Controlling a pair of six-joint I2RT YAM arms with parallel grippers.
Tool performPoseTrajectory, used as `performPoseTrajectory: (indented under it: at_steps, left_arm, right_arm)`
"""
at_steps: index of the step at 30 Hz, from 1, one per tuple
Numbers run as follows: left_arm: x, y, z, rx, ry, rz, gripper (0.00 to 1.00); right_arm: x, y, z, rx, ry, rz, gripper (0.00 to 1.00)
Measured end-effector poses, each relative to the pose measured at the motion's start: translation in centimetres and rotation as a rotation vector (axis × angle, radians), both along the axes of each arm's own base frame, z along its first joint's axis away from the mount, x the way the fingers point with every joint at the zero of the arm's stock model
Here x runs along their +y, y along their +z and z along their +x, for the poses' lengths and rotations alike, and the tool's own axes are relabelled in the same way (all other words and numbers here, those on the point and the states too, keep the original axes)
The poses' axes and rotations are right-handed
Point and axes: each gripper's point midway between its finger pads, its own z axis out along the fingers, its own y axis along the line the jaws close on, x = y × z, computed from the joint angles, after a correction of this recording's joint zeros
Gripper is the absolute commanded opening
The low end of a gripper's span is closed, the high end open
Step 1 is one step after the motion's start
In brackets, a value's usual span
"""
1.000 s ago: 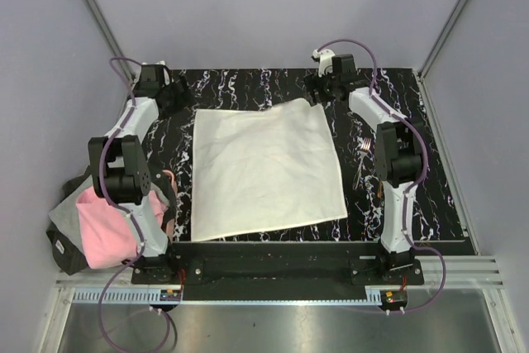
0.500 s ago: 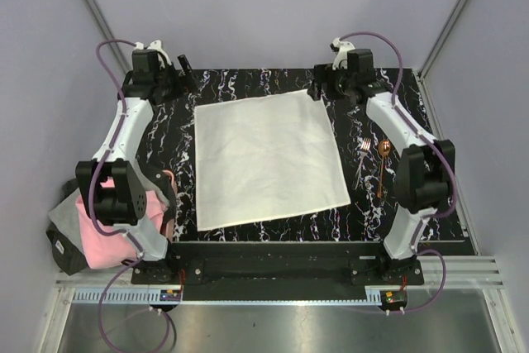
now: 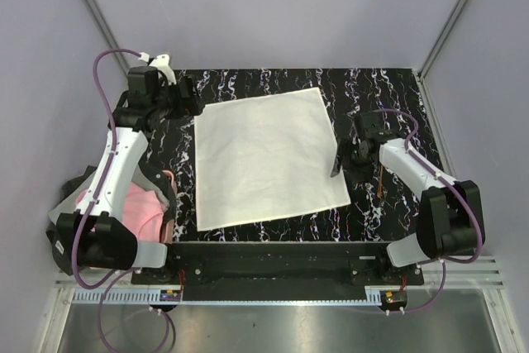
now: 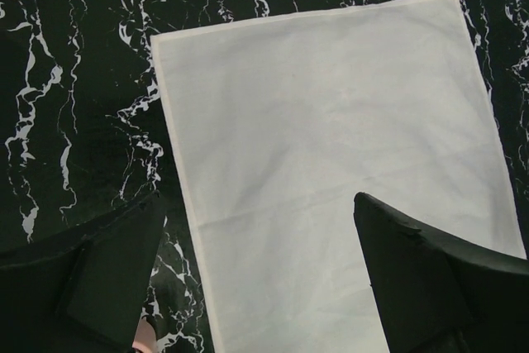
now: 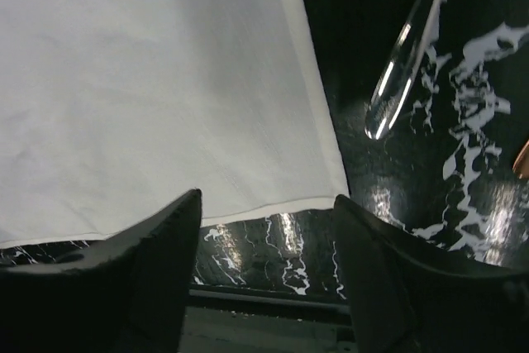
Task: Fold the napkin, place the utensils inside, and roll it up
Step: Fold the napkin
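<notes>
Left gripper (image 3: 185,95) is hovering by the far left corner of the napkin (image 3: 264,159), its fingers (image 4: 107,279) standing wide apart with nothing between them. In the left wrist view one finger is sitting over the black marbled table (image 3: 273,84) and the other over the cloth, with the napkin's left edge running between the two.

Right gripper (image 3: 340,162) is hanging low over the napkin's near right corner. Its jaws are likewise spread and gripping nothing, and the corner's hem is showing in the gap between the fingers (image 5: 149,270).

The napkin is lying flat and unfolded in the middle of the table, turned slightly askew to the table's edges. Just beside its right edge the silver fork (image 5: 402,59) is lying on the bare marble, with only its handle showing in the right wrist view. The copper-brown utensil (image 3: 378,183) is lying a little further right, mostly hidden under the right arm from above.

A pink and grey cloth (image 3: 145,204) is bunching at the table's left edge, beneath the left arm.
</notes>
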Motion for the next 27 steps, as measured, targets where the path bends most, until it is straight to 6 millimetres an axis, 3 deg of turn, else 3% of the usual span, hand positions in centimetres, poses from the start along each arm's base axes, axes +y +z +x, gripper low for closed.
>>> performPoseTrajectory:
  at_steps: [2,9,22,27]
  left_arm:
    - [0.2,-0.1,-0.2,-0.001,0.004,0.009,0.99]
    - [0.4,-0.8,-0.4,0.01,0.002,0.026,0.99]
    - [0.3,-0.8,-0.4,0.01,-0.005,0.021,0.99]
    - [0.3,-0.8,-0.4,0.01,-0.005,0.021,0.99]
  right_arm:
    - [-0.6,-0.7,-2.0,0.066,-0.036,-0.02,0.52]
    - [-1.7,-2.8,-5.8,0.213,-0.124,-0.059,0.46]
    - [-2.2,-6.1,-7.2,0.299,-0.167,-0.095,0.41]
    - [-2.4,-6.5,-6.9,0.288,-0.178,-0.107,0.4]
